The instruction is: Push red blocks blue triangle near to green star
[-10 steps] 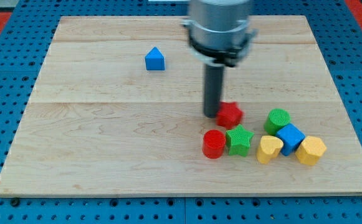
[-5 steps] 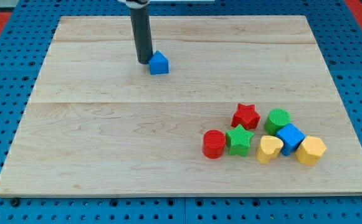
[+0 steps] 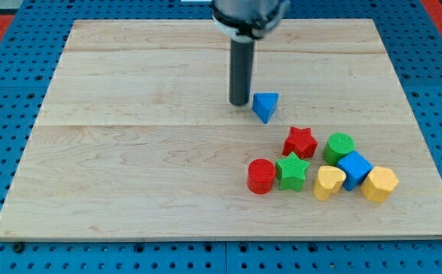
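Tip (image 3: 240, 103) sits on the bench (image 3: 129, 175) just to the view's left of the blue triangle (image 3: 265, 106), close beside it, contact not clear. No claw on this rig, only the dark rod, so there is no open or closed state to give.

Blue triangle lies above and slightly left of the cluster, near the red star (image 3: 300, 142) but apart from it. Red star sits between the triangle and the green star (image 3: 291, 171), just above the green star and about touching it. Red cylinder (image 3: 262, 176) touches the green star's left side.

Right of the green star: yellow heart (image 3: 329, 183) beside it, then blue cube (image 3: 354, 169), green cylinder (image 3: 339, 147) above that, and another yellow block (image 3: 379, 183) at far right. All packed together.
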Action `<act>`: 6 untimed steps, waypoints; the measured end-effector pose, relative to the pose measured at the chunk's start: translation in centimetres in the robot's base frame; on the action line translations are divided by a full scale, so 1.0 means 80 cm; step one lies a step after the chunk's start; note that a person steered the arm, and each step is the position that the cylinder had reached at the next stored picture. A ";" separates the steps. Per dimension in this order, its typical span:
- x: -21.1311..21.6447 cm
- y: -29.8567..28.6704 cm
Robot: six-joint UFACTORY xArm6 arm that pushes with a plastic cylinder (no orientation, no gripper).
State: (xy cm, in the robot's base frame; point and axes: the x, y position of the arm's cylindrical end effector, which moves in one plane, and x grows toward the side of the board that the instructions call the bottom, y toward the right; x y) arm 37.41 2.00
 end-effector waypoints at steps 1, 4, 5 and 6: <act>0.033 0.013; -0.030 -0.005; 0.015 0.067; 0.083 0.072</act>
